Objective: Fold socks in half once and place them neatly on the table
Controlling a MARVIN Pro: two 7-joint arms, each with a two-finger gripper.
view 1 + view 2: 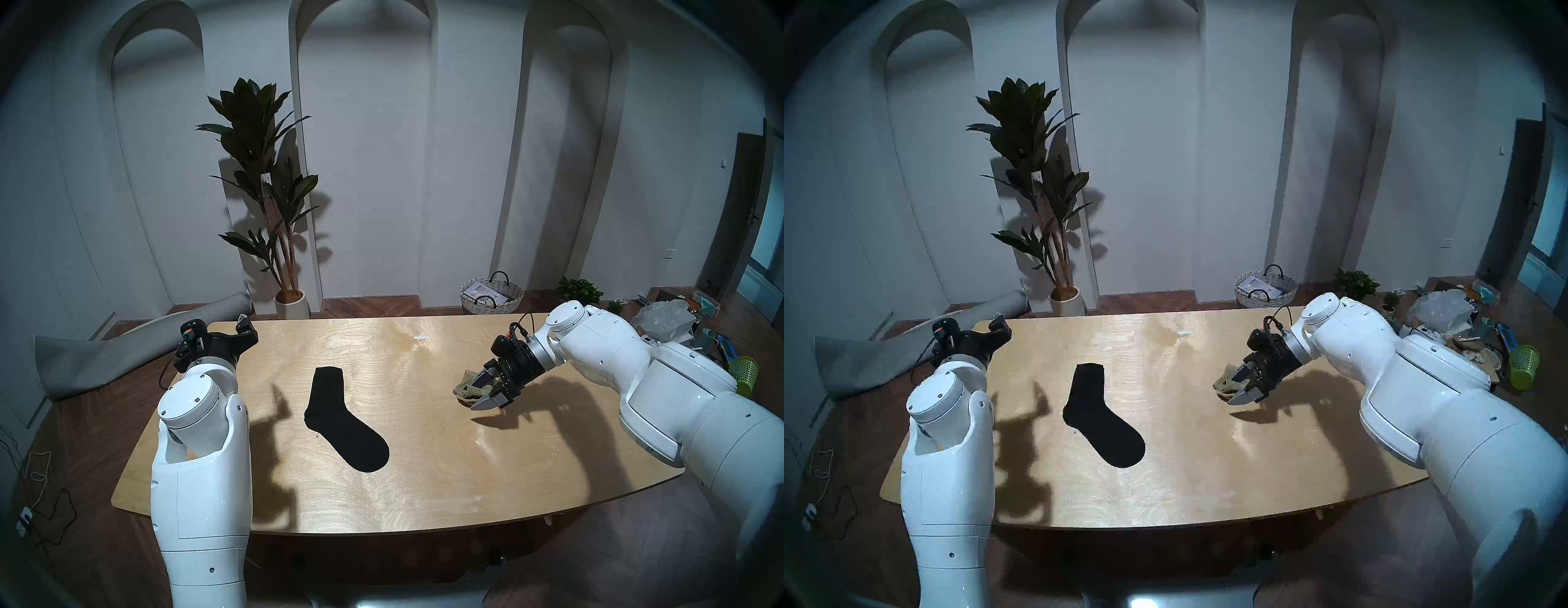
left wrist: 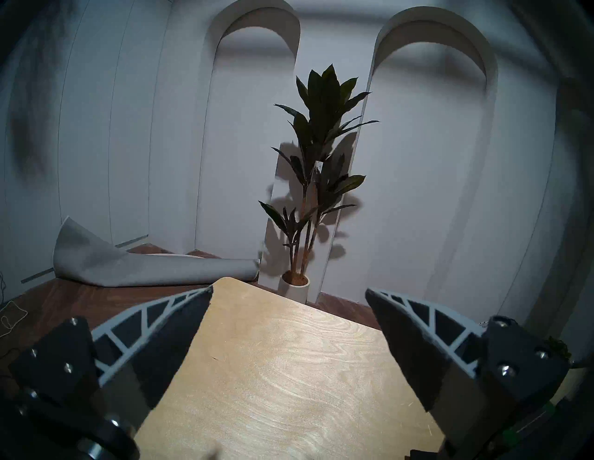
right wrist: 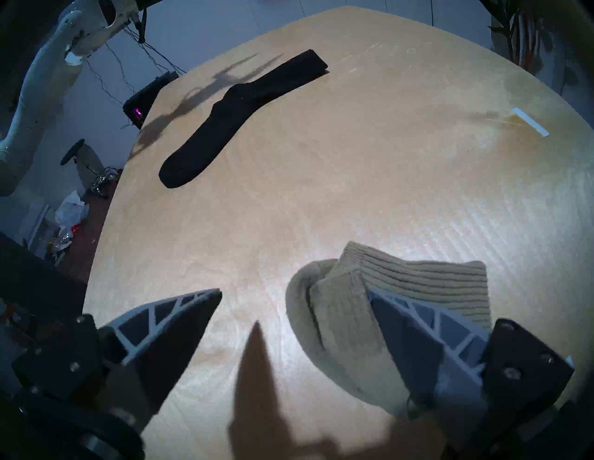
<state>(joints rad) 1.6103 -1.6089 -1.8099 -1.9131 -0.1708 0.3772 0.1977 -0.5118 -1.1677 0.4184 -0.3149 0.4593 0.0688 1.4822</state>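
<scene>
A black crew sock (image 1: 343, 420) lies flat and unfolded on the plywood table (image 1: 424, 475), left of centre; it also shows in the right wrist view (image 3: 244, 112). An olive-tan ribbed sock (image 1: 463, 381) lies bunched and doubled over at the right of the table (image 3: 353, 160). My right gripper (image 1: 474, 394) is open just above it; in the right wrist view the gripper (image 3: 294, 292) has one finger over the tan sock (image 3: 340, 321) and the other over bare wood. My left gripper (image 2: 289, 290) is open and empty over the table's far left corner (image 2: 283, 369).
A white tape strip (image 1: 421, 337) is stuck at the table's far middle. On the floor behind stand a potted plant (image 1: 290, 297), a wicker basket (image 1: 492, 297) and a rolled grey mat (image 1: 127, 352). Clutter and a green bin (image 1: 746, 373) sit at the right.
</scene>
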